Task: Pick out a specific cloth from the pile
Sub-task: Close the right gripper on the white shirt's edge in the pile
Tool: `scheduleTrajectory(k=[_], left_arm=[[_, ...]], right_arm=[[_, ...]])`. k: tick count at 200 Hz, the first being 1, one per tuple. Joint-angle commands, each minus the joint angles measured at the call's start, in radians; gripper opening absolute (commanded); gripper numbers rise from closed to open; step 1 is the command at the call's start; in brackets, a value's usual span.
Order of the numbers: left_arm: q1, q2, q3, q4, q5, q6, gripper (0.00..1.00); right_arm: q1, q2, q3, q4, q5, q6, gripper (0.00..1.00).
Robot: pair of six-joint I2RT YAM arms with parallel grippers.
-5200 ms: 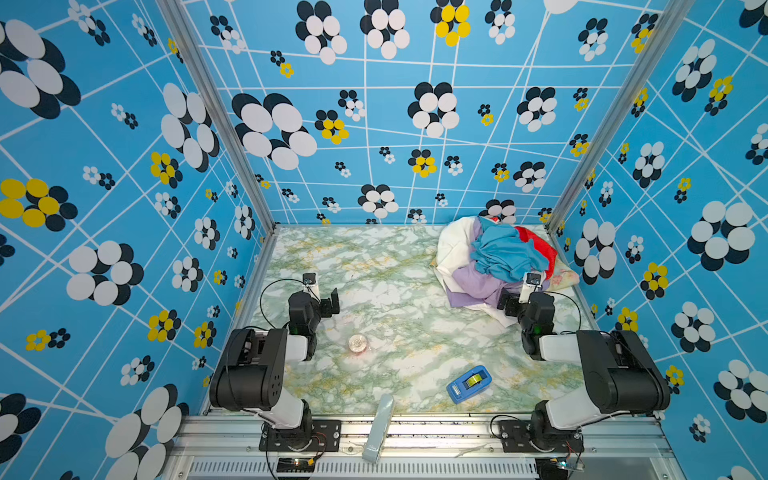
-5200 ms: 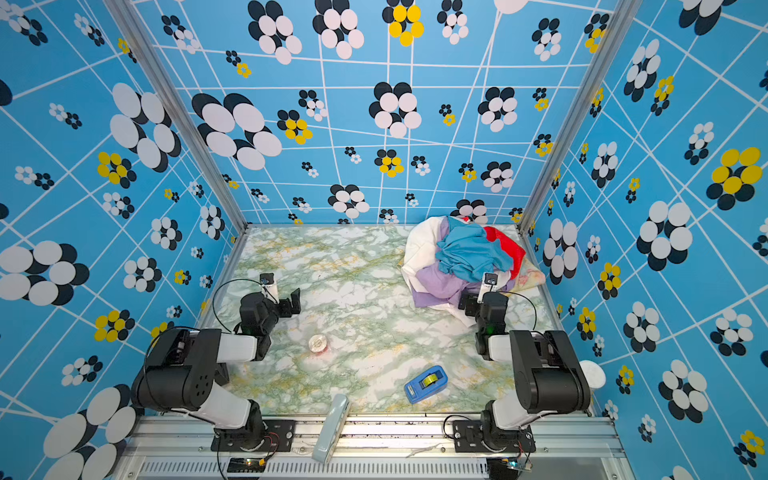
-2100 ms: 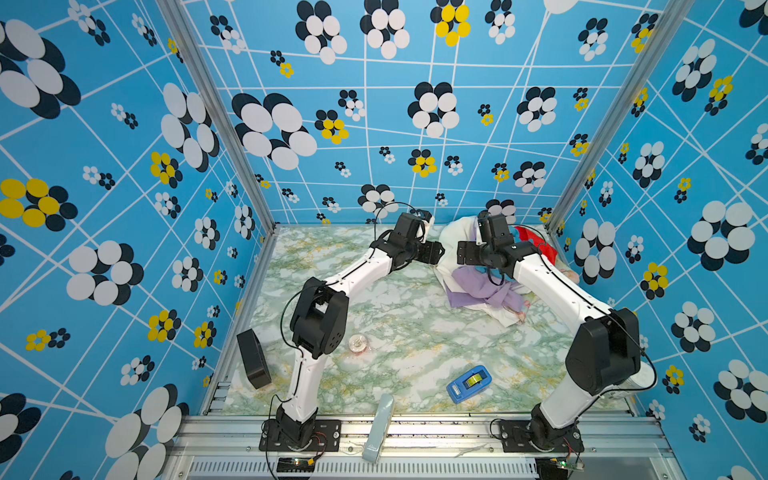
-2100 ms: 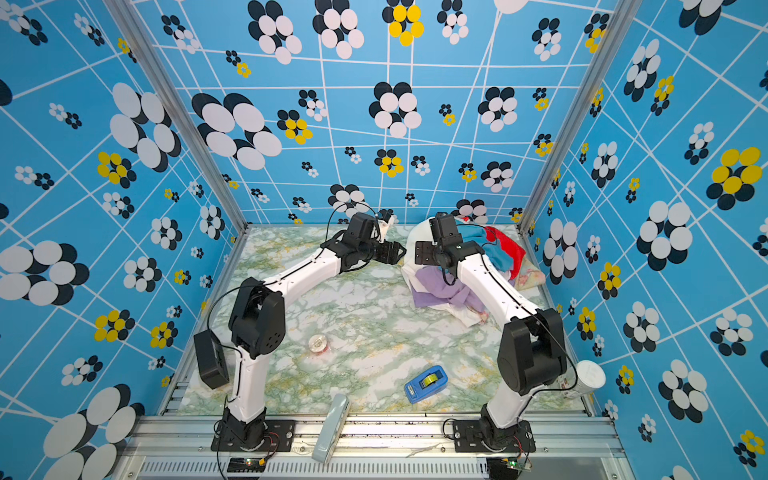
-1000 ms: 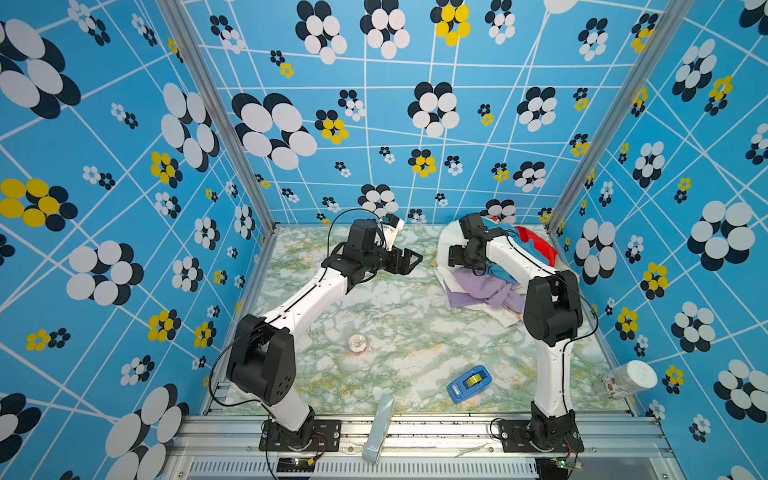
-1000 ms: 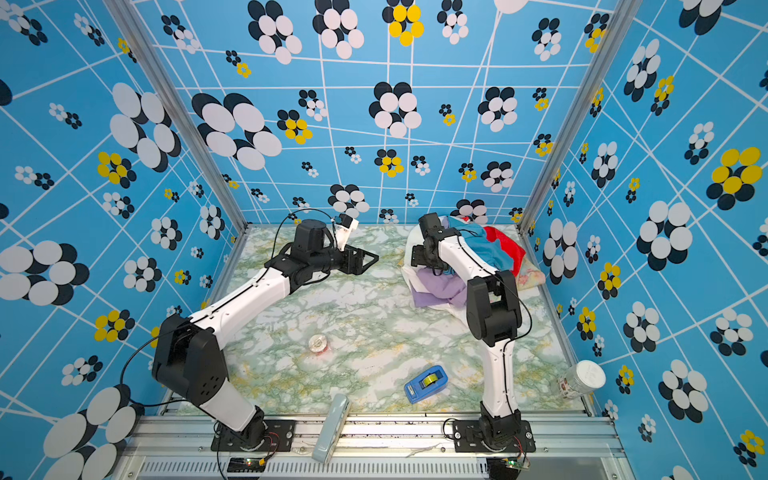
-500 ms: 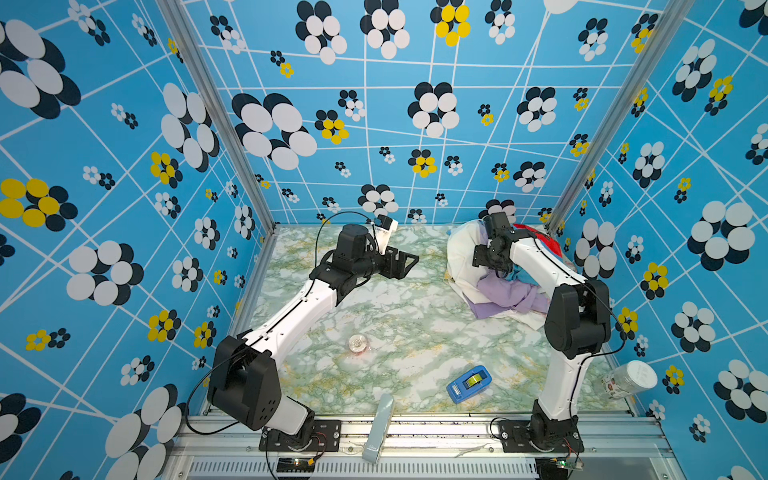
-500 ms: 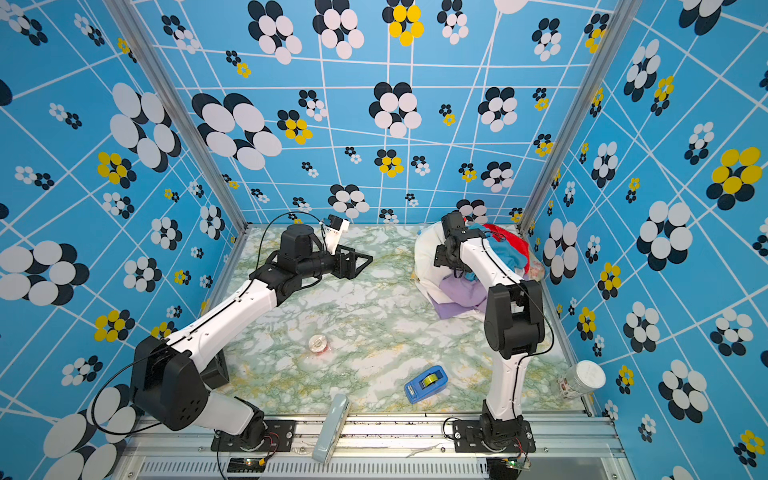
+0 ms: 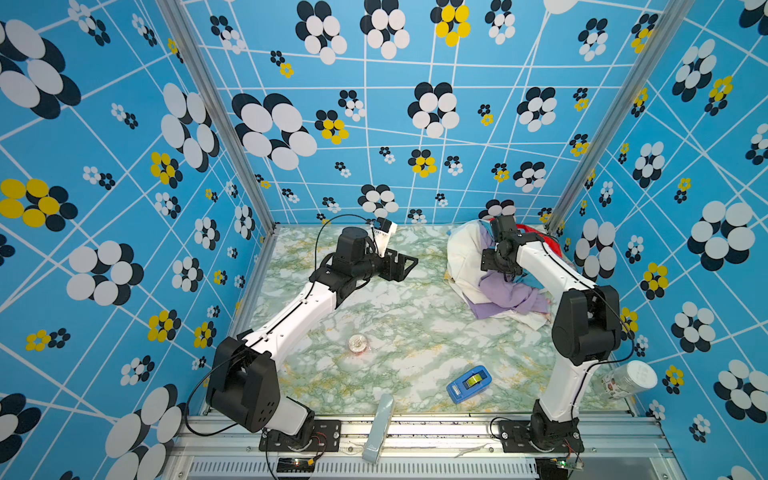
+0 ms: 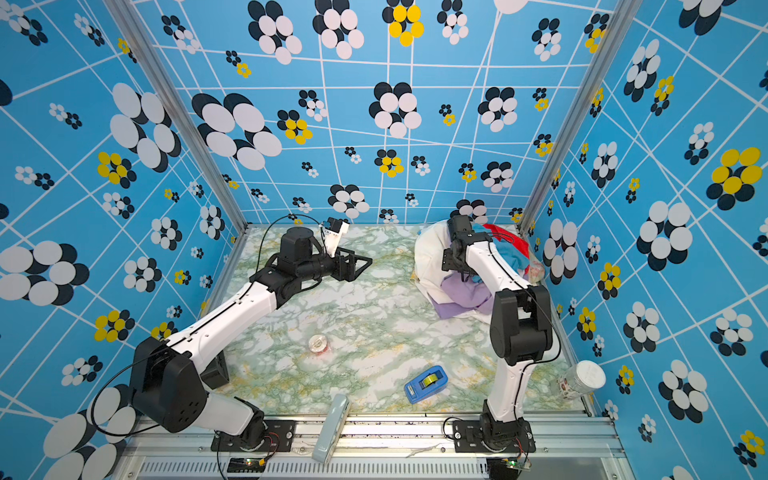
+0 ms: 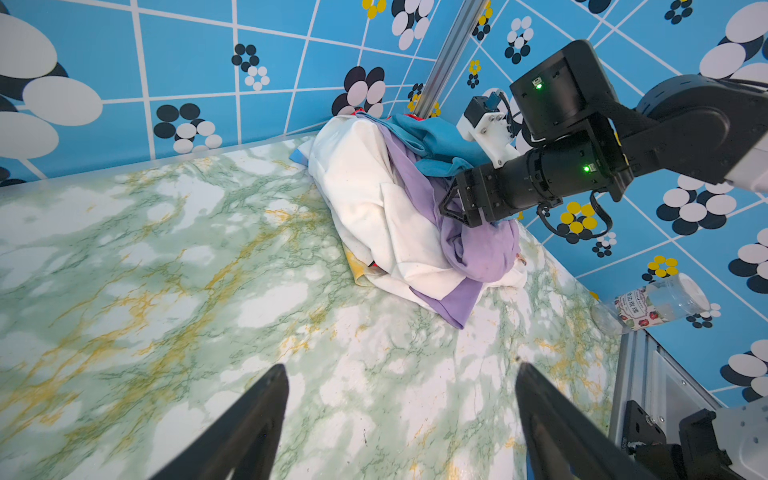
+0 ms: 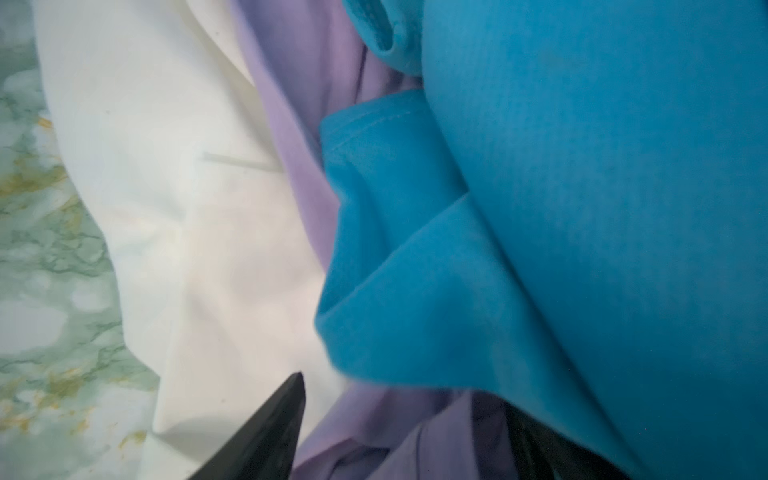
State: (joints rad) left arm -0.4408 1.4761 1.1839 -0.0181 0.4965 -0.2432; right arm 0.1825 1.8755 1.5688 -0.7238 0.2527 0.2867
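- The pile [image 9: 498, 309] of cloths sits at 2 o'clock on the marble surface [image 9: 374, 316], close to the far corner.
- The cloth [image 9: 461, 257] is big and cream-white. It lies on the pile's 9 o'clock side and hangs down to the surface.
- A lilac cloth [image 9: 515, 293] lies at 4 o'clock from it, touching it. A blue cloth [image 12: 582, 208] lies on top.
- The right gripper [image 9: 500, 272] is down in the pile. Its fingers [image 12: 270, 428] are spread wide, with lilac and blue cloth between them.
- The left gripper [image 9: 409, 266] hangs at 12 o'clock over the bare surface, apart from the pile. Its fingers [image 11: 257, 415] are spread and hold nothing.
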Motion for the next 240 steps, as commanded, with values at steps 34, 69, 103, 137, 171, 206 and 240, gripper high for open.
scheduleTrajectory(k=[34, 69, 103, 137, 171, 206, 240], left_arm=[[-0.004, -0.066, -0.030, 0.039, -0.010, -0.002, 0.87], [-0.005, -0.090, -0.055, 0.052, -0.009, -0.010, 0.87], [-0.006, -0.115, -0.081, 0.044, -0.011, -0.003, 0.87], [-0.005, -0.129, -0.102, 0.032, -0.037, 0.017, 0.88], [-0.003, -0.120, -0.098, 0.033, -0.034, 0.018, 0.88], [-0.003, -0.111, -0.097, 0.040, -0.015, 0.009, 0.88], [-0.003, -0.120, -0.103, 0.035, -0.019, 0.018, 0.88]], right_arm=[[0.143, -0.074, 0.061, 0.058, -0.026, -0.081, 0.82], [0.193, 0.047, 0.157, 0.044, -0.021, -0.080, 0.82], [0.204, 0.210, 0.271, 0.002, 0.008, -0.058, 0.78], [0.212, 0.360, 0.395, -0.095, 0.060, -0.012, 0.75], [0.237, 0.383, 0.412, -0.116, 0.175, 0.004, 0.77], [0.247, 0.394, 0.402, -0.119, 0.246, 0.004, 0.78], [0.246, 0.434, 0.411, -0.122, 0.242, 0.009, 0.77]])
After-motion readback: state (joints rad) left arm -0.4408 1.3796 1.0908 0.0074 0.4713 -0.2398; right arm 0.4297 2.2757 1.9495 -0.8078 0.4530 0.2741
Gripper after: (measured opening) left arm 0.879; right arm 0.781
